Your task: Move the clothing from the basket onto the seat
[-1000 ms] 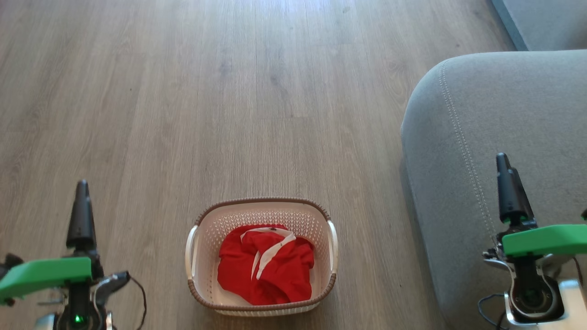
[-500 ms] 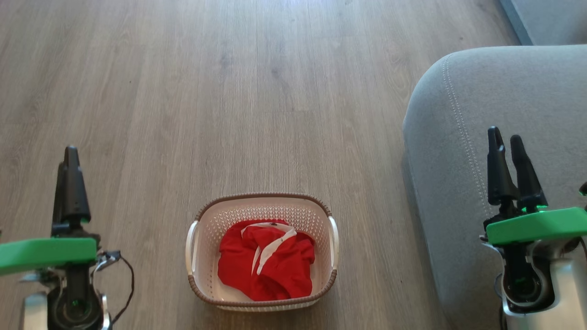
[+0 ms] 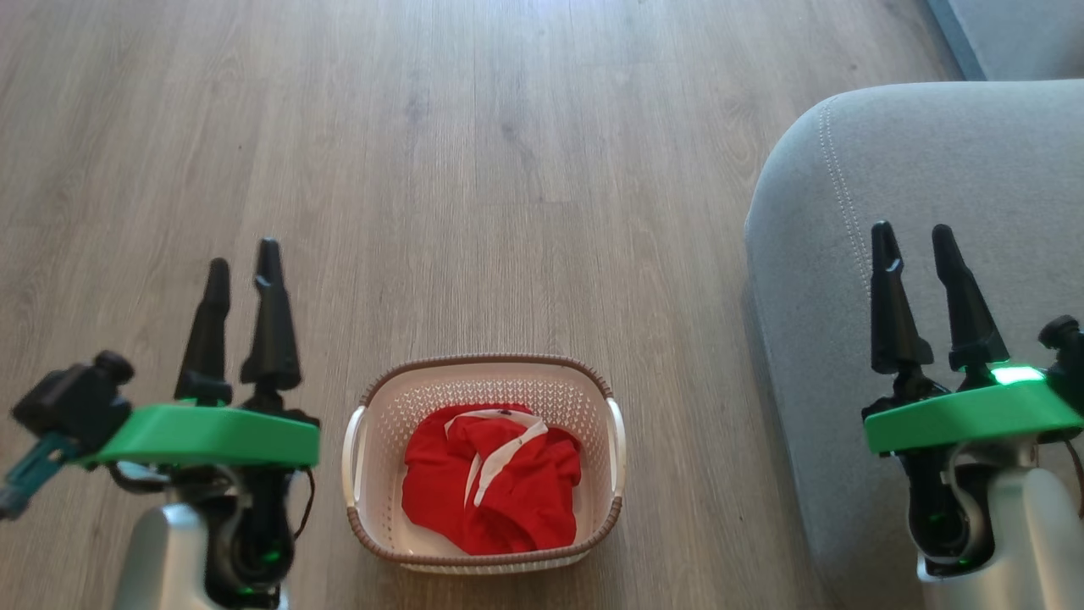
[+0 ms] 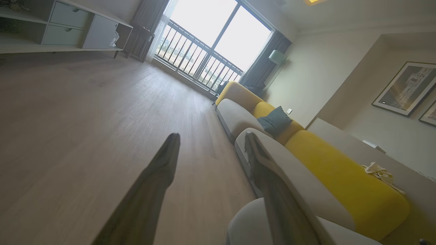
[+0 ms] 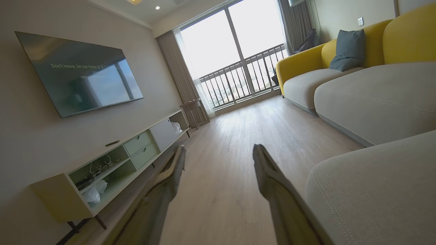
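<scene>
Clothing (image 3: 491, 483) crumpled in the basket (image 3: 483, 363) on the floor, seat (image 3: 931, 169) just to its right. Soft, light, bound to sag and drape when lifted; best pinched deep at a raised fold by the white trim. Left gripper (image 3: 244, 254) and right gripper (image 3: 913, 230) both spread, empty.

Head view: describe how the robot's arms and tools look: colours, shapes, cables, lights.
The left tool and right tool each have two long, tapering black fingers on a flat bright-green plate above a silver-white forearm. A thin black cable loops by the left wrist; a light glows on the right plate.
</scene>
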